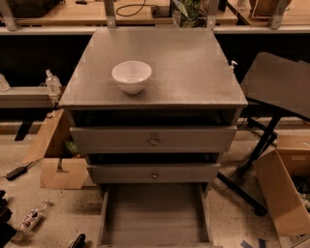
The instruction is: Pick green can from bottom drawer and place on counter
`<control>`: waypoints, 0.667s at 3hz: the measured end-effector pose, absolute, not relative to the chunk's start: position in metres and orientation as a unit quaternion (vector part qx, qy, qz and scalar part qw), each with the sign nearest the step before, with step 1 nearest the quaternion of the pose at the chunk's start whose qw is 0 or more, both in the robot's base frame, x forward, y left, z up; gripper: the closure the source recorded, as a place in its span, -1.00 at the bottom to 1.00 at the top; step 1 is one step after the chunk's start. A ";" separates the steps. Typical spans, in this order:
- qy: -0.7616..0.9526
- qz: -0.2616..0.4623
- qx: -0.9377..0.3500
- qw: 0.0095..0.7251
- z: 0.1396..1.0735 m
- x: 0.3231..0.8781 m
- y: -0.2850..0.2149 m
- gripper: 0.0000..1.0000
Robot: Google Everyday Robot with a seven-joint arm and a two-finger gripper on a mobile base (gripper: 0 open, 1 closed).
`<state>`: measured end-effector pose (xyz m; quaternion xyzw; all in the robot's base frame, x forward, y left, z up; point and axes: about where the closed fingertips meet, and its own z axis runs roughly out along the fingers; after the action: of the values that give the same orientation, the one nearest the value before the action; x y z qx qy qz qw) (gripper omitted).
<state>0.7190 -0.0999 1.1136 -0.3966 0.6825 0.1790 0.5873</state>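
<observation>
The green can (187, 11) shows only partly at the top edge of the camera view, over the far edge of the counter (189, 72). My gripper is out of view above the frame. The bottom drawer (155, 215) is pulled open at the foot of the cabinet, and its flat grey floor is bare. The two upper drawer fronts with brass knobs are pushed in.
A white bowl (131, 76) stands on the counter's left half. A black stand (278, 82) is at the right and a cardboard box (281, 193) below it. Another cardboard box (57, 167) and a clear plastic bottle (33, 216) lie on the floor at the left. A wooden tabletop (63, 12) runs behind.
</observation>
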 end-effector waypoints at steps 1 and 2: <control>0.695 0.192 -0.367 0.588 1.095 0.768 -0.105 1.00; 0.709 0.200 -0.334 0.588 1.068 0.820 -0.113 1.00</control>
<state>0.8196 -0.1132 1.0678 -0.3343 0.7090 0.1997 0.5879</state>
